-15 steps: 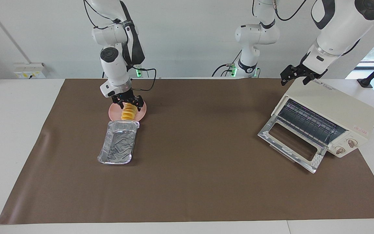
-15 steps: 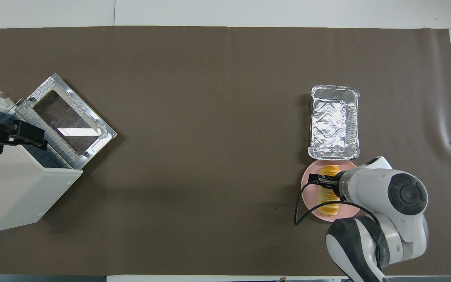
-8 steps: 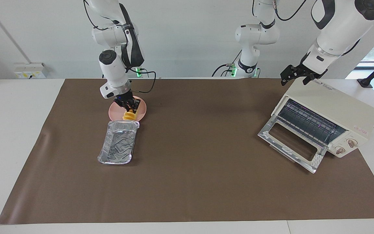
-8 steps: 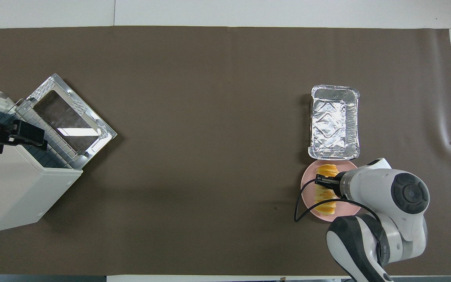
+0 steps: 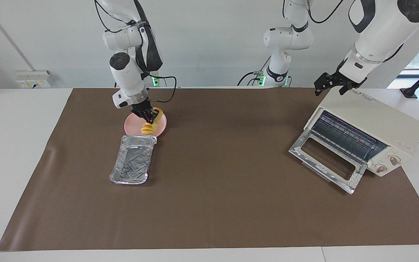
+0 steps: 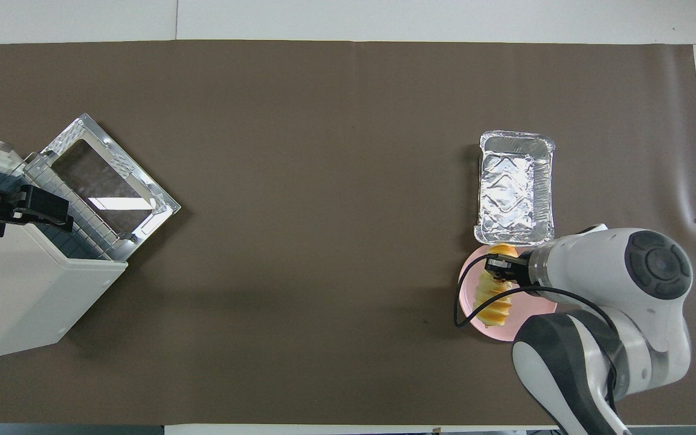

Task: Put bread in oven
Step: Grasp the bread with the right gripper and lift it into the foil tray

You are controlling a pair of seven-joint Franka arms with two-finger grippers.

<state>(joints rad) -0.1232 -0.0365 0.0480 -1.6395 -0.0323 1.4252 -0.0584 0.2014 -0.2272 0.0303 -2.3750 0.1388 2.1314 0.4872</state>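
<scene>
Now | bread (image 5: 150, 121) tilted, one end raised | right end effector (image 5: 147, 114) clamped on it

Counted on the tabletop (image 5: 209, 218): one bread (image 5: 150, 123), one pink plate (image 5: 133, 125), one foil tray (image 5: 133, 164), one oven (image 5: 373, 125) with two knobs. One brown mat covered the tabletop. Two robot arms stood along the robots' edge, both carrying grippers over the work area: right gripper (image 5: 147, 115), left gripper (image 5: 331, 85).
</scene>
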